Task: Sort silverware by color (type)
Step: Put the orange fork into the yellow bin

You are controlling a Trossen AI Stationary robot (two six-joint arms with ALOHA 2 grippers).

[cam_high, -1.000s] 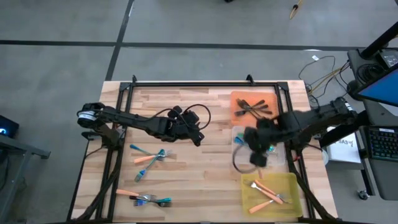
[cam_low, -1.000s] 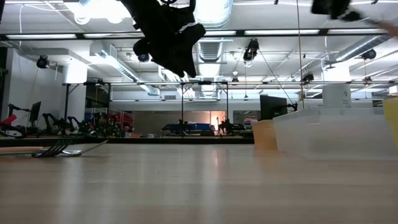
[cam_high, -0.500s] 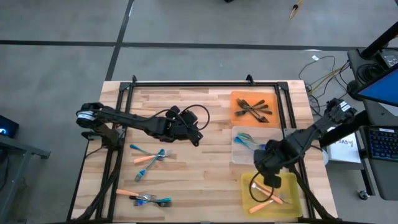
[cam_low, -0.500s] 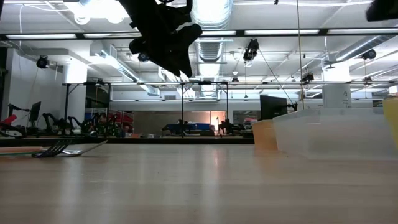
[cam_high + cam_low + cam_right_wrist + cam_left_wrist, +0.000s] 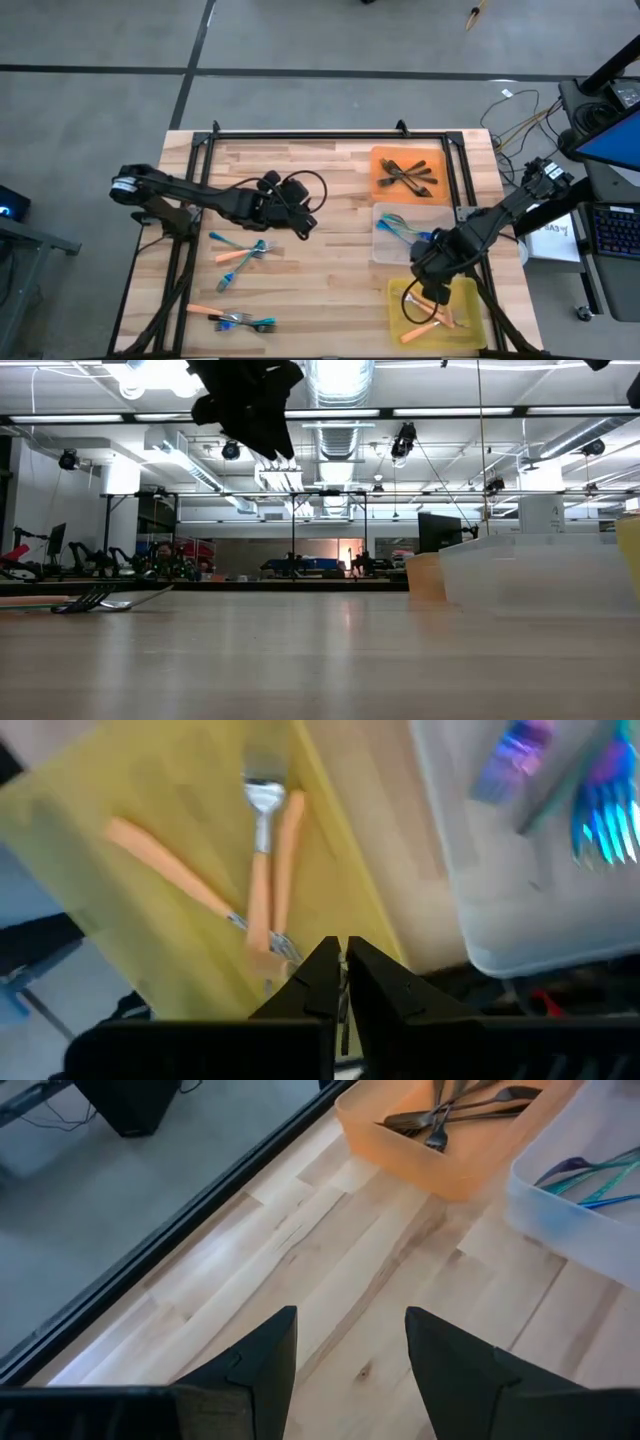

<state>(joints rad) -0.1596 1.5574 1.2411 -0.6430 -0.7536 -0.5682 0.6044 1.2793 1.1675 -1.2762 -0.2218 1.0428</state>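
Note:
Loose forks lie on the wood table at the left: an orange and blue cluster (image 5: 241, 251), a blue one (image 5: 225, 283), and a near cluster (image 5: 232, 319). Dark forks fill the orange tray (image 5: 377, 158), blue ones the clear tray (image 5: 380, 250), orange ones (image 5: 258, 885) the yellow tray (image 5: 470, 298). My left gripper (image 5: 300, 222) hangs open above bare wood near the table's middle, its fingers (image 5: 262, 1365) spread with nothing between them. My right gripper (image 5: 343, 960) points down over the yellow tray's far part, shut, just beside the orange forks.
A black frame rail (image 5: 330, 136) runs along the table's far edge and down both sides. Bare wood (image 5: 330, 290) lies between the loose forks and the three trays. Cables and a monitor stand off the table's right side (image 5: 600, 130).
My right gripper has swung from over the clear tray toward the near edge, sinking and turning, and now hangs over the yellow tray, still shut. My left gripper has drawn back a little toward the table's left and risen slightly, staying open.

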